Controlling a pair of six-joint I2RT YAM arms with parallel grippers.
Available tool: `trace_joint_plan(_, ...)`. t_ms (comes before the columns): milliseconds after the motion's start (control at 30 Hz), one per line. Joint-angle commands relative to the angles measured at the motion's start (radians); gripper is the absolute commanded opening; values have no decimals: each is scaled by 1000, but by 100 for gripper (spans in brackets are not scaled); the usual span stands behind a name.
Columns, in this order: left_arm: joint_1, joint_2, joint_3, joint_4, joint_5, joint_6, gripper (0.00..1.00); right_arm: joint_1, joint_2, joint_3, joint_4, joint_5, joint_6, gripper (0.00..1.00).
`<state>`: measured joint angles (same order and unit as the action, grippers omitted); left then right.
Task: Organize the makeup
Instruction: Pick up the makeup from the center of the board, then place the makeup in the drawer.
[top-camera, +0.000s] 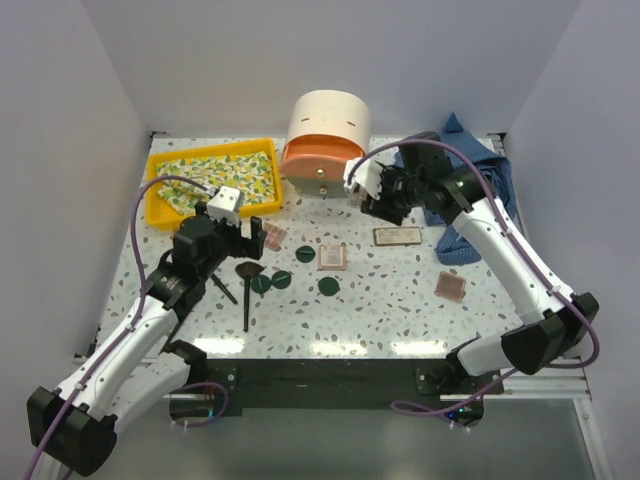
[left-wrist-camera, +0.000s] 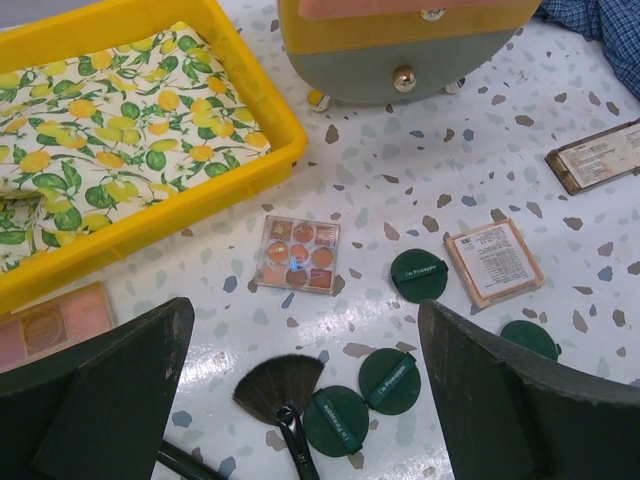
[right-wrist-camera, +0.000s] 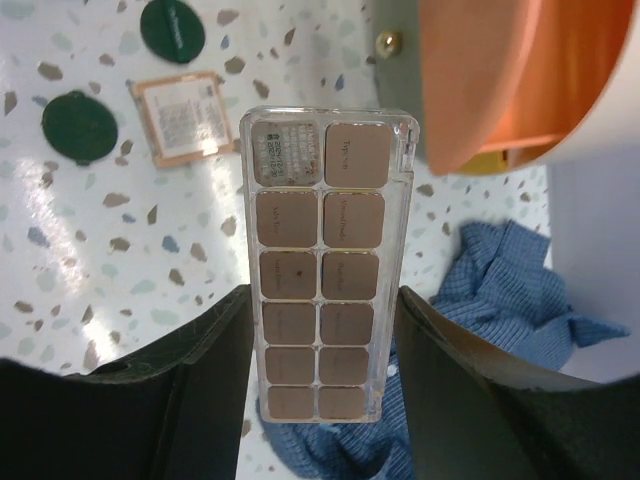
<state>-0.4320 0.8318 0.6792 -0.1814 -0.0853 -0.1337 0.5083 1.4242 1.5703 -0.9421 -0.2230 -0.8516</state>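
My right gripper (right-wrist-camera: 322, 385) is shut on a long clear palette of brown squares (right-wrist-camera: 320, 265) and holds it above the table beside the round box; it also shows in the top view (top-camera: 362, 185). My left gripper (left-wrist-camera: 305, 395) is open and empty, hovering over a fan-headed brush (left-wrist-camera: 283, 392) and two green discs (left-wrist-camera: 337, 421) (left-wrist-camera: 389, 380). A small square palette (left-wrist-camera: 297, 253), a third disc (left-wrist-camera: 419, 275) and a face-down palette (left-wrist-camera: 494, 262) lie just beyond. In the top view, more palettes (top-camera: 397, 236) (top-camera: 451, 287) and a thin brush (top-camera: 222, 288) lie on the table.
A cream and orange round box (top-camera: 322, 150) stands at the back centre. A yellow tray (top-camera: 160, 215) lined with leaf-patterned cloth is at the back left. A blue cloth (top-camera: 470, 195) lies crumpled at the back right, under my right arm.
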Motion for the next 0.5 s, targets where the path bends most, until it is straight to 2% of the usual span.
trace_joint_plan(0,4,1,-3,20,-27,26,100,41,126,210,55,32,-24,7)
trace_joint_plan(167,6,4,-4,19,-47,29,100,71,332,478,126,129,-15,8)
trace_joint_plan(267,6,7,-4,17,-56,31,100,85,424,581,166,165,-20,8)
trace_joint_plan(467,6,10,-4,16,-67,36,100,91,495,639,282,171,-44,17)
